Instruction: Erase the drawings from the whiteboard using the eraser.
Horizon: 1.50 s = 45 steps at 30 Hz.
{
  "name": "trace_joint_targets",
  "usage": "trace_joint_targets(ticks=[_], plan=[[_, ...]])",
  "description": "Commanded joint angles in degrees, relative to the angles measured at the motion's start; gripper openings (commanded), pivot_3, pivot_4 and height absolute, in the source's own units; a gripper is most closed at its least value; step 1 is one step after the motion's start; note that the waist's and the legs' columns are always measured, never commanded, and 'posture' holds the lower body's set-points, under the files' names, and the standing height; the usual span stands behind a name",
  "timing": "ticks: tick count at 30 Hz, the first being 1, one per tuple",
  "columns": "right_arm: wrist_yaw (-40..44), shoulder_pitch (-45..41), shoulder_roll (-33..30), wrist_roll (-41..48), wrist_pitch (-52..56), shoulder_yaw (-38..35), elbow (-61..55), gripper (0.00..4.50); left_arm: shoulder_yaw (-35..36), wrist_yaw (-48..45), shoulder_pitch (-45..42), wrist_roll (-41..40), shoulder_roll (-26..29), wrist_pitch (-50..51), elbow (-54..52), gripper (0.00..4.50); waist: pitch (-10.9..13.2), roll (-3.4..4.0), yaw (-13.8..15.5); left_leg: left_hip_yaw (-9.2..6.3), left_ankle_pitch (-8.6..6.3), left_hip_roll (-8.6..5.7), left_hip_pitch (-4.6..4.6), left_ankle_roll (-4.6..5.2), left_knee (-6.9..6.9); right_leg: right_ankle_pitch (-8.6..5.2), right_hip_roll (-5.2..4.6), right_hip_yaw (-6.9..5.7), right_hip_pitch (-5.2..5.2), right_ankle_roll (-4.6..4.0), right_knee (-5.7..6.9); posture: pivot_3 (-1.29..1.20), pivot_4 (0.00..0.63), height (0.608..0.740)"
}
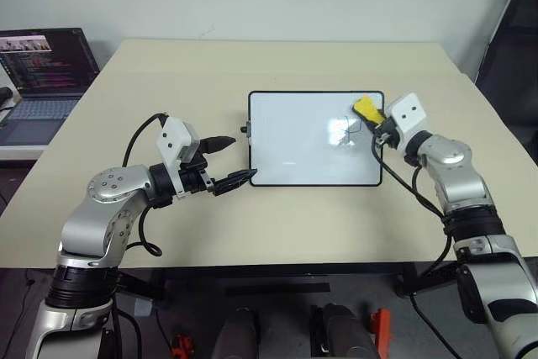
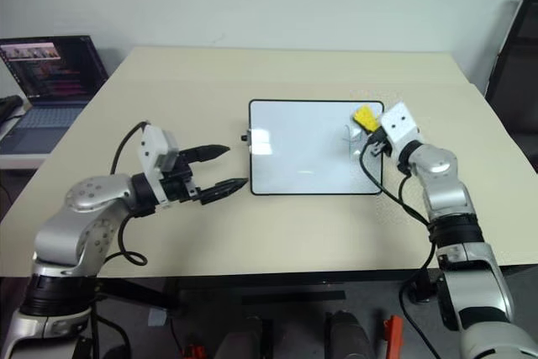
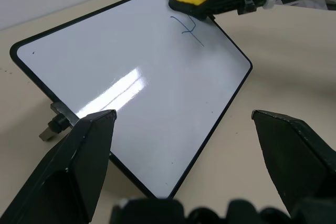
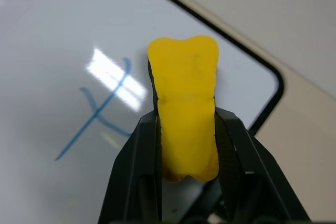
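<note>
The whiteboard point(image 1: 294, 145) lies flat in the middle of the table, black-framed and glossy. A small blue cross-like drawing point(image 3: 191, 29) sits near its far right corner, also seen as drawing point(image 4: 97, 111). My right gripper point(image 4: 186, 129) is shut on the yellow eraser point(image 1: 367, 108), which hangs low over that corner just beside the drawing; I cannot tell whether it touches the board. My left gripper point(image 1: 234, 160) stands open at the board's near left corner, level with the table, nothing between its fingers.
The beige table point(image 1: 252, 65) has room on all sides of the board. A laptop point(image 1: 42, 65) with a lit screen stands on a lower surface to the far left. A large black screen-like panel is at the far right.
</note>
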Motion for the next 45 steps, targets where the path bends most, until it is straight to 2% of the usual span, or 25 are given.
trace_joint_targets(ticks=[1,3,7,13,17,20,23,25,28,36,38,45], plan=[[7.18,4.85,0.74,-0.41,3.74,5.58,-0.85,0.99,1.19,-0.37,-1.06,-0.23,0.74,-0.65,-0.83,4.5,-0.02,-0.03,-0.18,-0.02,0.0,0.04,0.2,0.0,-0.01,-0.04,0.02,-0.04,0.25,-0.03,-0.04,0.0,0.15,0.74],[8.82,6.85,0.82,-1.39,3.71,7.45,-2.39,0.99,1.22,-0.37,-1.16,-0.19,0.78,-0.7,-0.79,4.5,-0.04,-0.06,-0.33,-0.03,-0.01,0.07,0.53,0.0,-0.03,-0.26,0.02,-0.06,0.59,-0.36,-0.08,0.0,0.15,0.74],[10.39,9.85,0.97,-2.24,4.38,10.14,-6.39,0.99,1.31,-0.25,-1.14,-0.22,0.8,-0.58,-0.97,4.5,-0.1,-0.13,-0.49,-0.03,-0.01,0.11,0.78,0.0,0.0,-0.24,0.02,-0.06,0.76,-0.42,-0.03,0.0,0.15,0.74],[7.93,8.17,1.46,-1.86,4.45,8.53,-7.81,0.99,1.31,0.0,-1.09,-0.19,0.86,-0.39,-1.16,4.5,-0.1,-0.14,-0.52,-0.02,0.0,0.13,0.8,0.0,0.0,-0.23,0.02,-0.06,0.73,-0.43,-0.02,0.0,0.15,0.74],[10.75,5.39,1.98,5.05,5.2,3.76,-11.36,0.99,1.16,0.11,-1.23,-0.14,0.82,-0.42,-1.12,4.5,-0.08,-0.12,-0.47,-0.03,0.0,0.12,0.7,0.0,-0.01,-0.23,0.02,-0.07,0.66,-0.43,-0.02,0.0,0.15,0.74],[10.24,1.03,3.31,13.55,8.38,-3.79,-13.04,0.99,1.09,0.24,-1.25,0.15,0.6,-0.85,-0.65,4.5,-0.02,-0.08,-0.24,-0.06,0.0,0.11,0.43,0.0,-0.01,-0.23,0.02,-0.09,0.5,-0.42,-0.08,0.0,0.15,0.74],[4.84,-2.65,4.3,14.31,5.66,-8.45,-9.36,0.99,1.1,0.26,-1.13,0.23,0.56,-0.95,-0.53,4.5,-0.01,-0.05,-0.02,-0.01,0.0,0.08,-0.03,0.0,-0.06,-0.02,0.02,-0.04,-0.04,-0.05,-0.05,0.0,0.15,0.74],[-0.26,-4.34,4.11,10.27,1.6,-8.48,-5.21,0.99,1.03,0.24,-1.14,0.22,0.56,-0.89,-0.52,4.5,-0.01,-0.06,0.32,-0.04,-0.01,0.08,-0.28,0.0,-0.14,-0.01,0.03,-0.08,-0.32,-0.1,-0.05,0.0,0.15,0.74],[-6.29,-6.11,3.67,4.34,-1.73,-6.44,1.66,0.99,0.78,0.25,-1.3,0.27,0.41,-0.82,-0.45,4.5,-0.01,-0.06,0.39,-0.04,-0.02,0.07,-0.32,-0.01,-0.21,0.08,0.04,-0.1,-0.35,-0.35,-0.09,0.0,0.15,0.74],[-5.95,-4.91,4.27,-0.14,-5.34,-1.96,9.7,0.99,0.65,0.23,-1.45,1.0,0.21,-1.23,0.08,4.5,0.02,-0.02,0.2,-0.04,-0.01,0.04,-0.38,0.0,-0.12,0.09,0.03,-0.07,-0.4,-0.32,-0.06,0.0,0.15,0.74],[-3.56,-3.29,4.28,-1.37,-5.44,0.57,8.68,0.99,0.87,0.21,-1.28,0.95,0.35,-1.16,-0.03,4.5,0.0,-0.04,0.15,-0.03,-0.01,0.05,-0.23,0.0,-0.1,-0.06,0.03,-0.06,-0.26,-0.07,-0.05,0.0,0.15,0.74],[8.99,2.6,2.47,-1.19,2.77,7.79,-4.46,0.99,0.89,0.46,-1.15,0.92,0.26,-1.01,-0.26,4.5,-0.03,-0.08,-0.32,-0.01,-0.01,0.11,0.21,0.0,-0.11,-0.26,0.04,-0.06,0.17,-0.4,-0.03,0.0,0.15,0.74]])
